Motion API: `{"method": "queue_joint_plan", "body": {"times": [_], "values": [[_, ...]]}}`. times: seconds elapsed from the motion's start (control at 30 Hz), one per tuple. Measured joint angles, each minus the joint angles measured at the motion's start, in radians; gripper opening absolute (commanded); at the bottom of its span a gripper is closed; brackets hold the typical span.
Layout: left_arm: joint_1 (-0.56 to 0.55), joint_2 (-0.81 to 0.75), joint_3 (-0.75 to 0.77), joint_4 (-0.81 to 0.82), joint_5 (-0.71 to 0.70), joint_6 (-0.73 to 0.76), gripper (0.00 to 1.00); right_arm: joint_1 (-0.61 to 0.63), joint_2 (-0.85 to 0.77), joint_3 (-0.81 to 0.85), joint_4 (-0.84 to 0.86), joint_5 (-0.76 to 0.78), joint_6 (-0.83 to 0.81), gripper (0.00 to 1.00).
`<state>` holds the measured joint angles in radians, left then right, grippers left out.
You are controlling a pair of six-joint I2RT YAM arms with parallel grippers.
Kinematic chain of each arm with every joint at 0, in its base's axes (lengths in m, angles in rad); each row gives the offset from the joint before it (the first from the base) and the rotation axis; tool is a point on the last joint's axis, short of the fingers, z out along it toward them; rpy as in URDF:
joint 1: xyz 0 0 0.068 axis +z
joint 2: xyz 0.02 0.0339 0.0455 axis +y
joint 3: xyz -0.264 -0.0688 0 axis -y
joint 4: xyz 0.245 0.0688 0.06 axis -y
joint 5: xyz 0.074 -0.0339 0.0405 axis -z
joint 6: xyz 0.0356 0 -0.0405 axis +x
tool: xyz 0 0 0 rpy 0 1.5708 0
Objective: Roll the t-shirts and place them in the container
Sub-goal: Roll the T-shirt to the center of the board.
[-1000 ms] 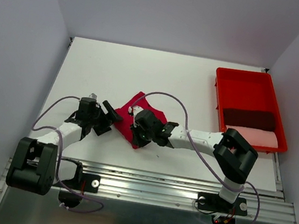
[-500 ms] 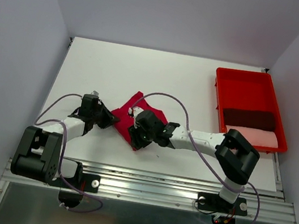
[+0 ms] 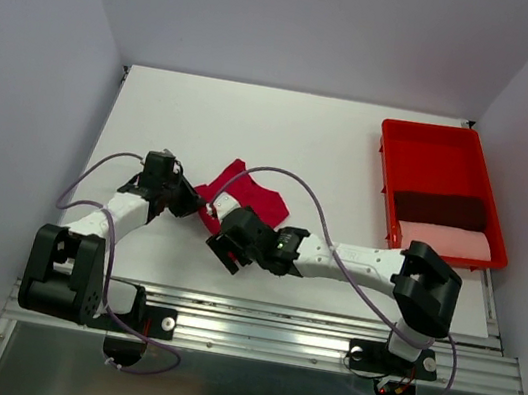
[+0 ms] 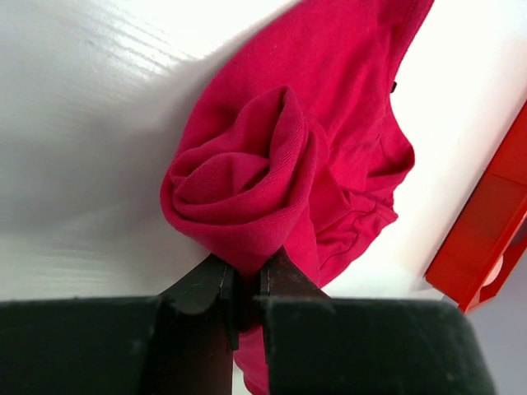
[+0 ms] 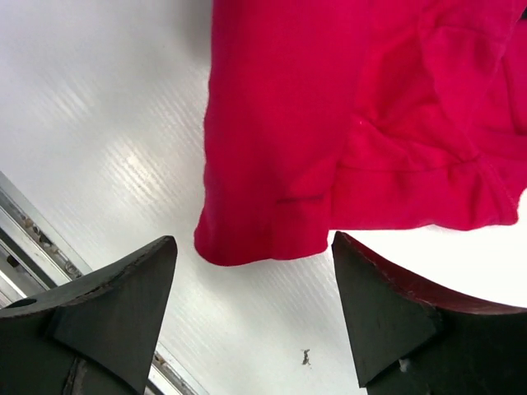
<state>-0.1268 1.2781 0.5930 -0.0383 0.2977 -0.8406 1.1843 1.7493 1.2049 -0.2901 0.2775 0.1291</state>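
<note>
The left arm (image 3: 118, 211) and right arm (image 3: 355, 261) share white links, black joints, purple cables (image 3: 288, 173) and black jaws.

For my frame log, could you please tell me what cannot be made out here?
Top external: the grip of the left pincer on the red t-shirt, too small and under its wrist.
Left wrist: the tray, cut off by the right edge.
Right wrist: the shirt's rolled end, out of frame beyond the open right pincer.
Top external: whether the maroon t-shirt and pink t-shirt are rolled, too small.
</note>
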Motion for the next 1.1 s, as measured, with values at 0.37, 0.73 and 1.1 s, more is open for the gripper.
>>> {"method": "queue_joint_plan", "body": {"times": [0.37, 0.73, 1.1], "values": [[0.000, 0.004, 0.012, -0.053, -0.004, 0.005, 0.00, 0.081, 0.071, 0.044, 0.002, 0.131, -0.059, 0.83], [0.000, 0.016, 0.019, -0.065, -0.005, 0.006, 0.00, 0.081, 0.176, 0.042, 0.067, 0.189, -0.071, 0.50], [0.000, 0.023, 0.031, -0.070, -0.008, 0.031, 0.23, 0.081, 0.178, 0.042, 0.093, 0.226, -0.046, 0.01]]}}
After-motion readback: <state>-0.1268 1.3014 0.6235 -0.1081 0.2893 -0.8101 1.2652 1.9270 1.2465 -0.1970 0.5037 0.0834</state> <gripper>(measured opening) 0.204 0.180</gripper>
